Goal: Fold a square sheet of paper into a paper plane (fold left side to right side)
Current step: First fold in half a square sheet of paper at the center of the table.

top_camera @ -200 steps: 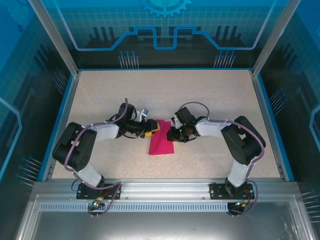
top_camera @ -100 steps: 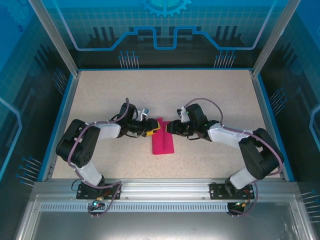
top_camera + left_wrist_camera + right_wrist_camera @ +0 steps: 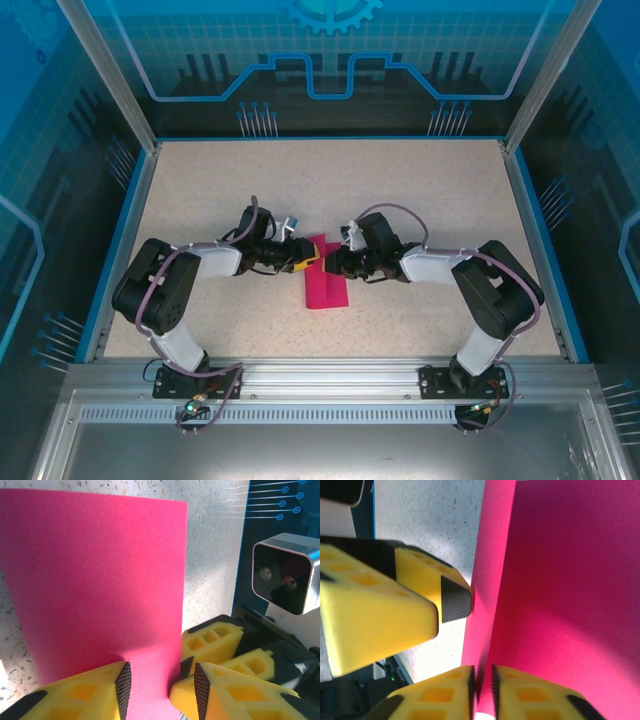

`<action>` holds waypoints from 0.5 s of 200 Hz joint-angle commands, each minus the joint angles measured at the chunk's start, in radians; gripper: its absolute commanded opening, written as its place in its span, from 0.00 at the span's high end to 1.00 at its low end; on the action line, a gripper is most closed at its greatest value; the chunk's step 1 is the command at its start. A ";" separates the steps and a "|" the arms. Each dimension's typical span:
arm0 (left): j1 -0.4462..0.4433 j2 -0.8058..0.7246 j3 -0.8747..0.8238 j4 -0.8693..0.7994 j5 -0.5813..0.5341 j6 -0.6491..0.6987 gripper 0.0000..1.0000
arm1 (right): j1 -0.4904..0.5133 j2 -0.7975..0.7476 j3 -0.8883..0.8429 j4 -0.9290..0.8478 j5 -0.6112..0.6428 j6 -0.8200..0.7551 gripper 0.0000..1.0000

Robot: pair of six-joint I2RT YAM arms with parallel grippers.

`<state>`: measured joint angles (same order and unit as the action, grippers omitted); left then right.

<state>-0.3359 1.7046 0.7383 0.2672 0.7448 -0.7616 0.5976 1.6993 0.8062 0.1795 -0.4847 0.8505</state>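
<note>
1. Work surface. From the top cam I see the table (image 3: 420,190), speckled beige w/ a blue rim. The paper sheet (image 3: 327,288) lies on it approx. mid-table, a bit toward the arm bases, between the two grippers.

2. Sheet condition. Matte magenta-pink, plain, no markings. From above it reads as a long narrow strip, long axis running near-to-far w/ a slight tilt. Its far end sits between the gripper tips and its near end lies free on the table. On the R wrist cam a straight lengthwise line splits it: a narrow brighter band on the left, a wider shaded panel on the right. On the L wrist cam the surface is smooth, w/ straight edges and a square far corner.

3. L gripper (image 3: 308,259). It comes in from the left, low over the table. On its own cam the jaws stand partly spread, and the sheet's end runs between the two black pads (image 3: 123,687). I can't tell whether the pads press on it.

4. R gripper (image 3: 333,264). It comes in from the right, tip to tip w/ the L unit. On its own cam the jaws are pressed nearly together, w/ a thin pink edge of the sheet pinched in the slit. One L finger (image 3: 395,605) sits just beside the sheet's left edge.
</note>
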 commanded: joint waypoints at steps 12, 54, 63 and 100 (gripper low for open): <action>-0.004 -0.082 0.003 -0.091 -0.070 0.051 0.50 | 0.008 0.000 0.059 -0.168 0.087 -0.078 0.95; -0.006 -0.171 -0.012 -0.274 -0.202 0.126 0.41 | 0.007 0.005 0.118 -0.363 0.248 -0.150 0.96; -0.007 -0.166 -0.013 -0.282 -0.207 0.131 0.41 | 0.007 0.008 0.124 -0.382 0.271 -0.158 0.95; -0.038 -0.078 0.013 -0.267 -0.212 0.116 0.40 | 0.006 0.026 0.139 -0.422 0.308 -0.166 0.95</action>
<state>-0.3447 1.5677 0.7372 0.0479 0.5610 -0.6697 0.5976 1.7012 0.9173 -0.1635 -0.2329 0.7132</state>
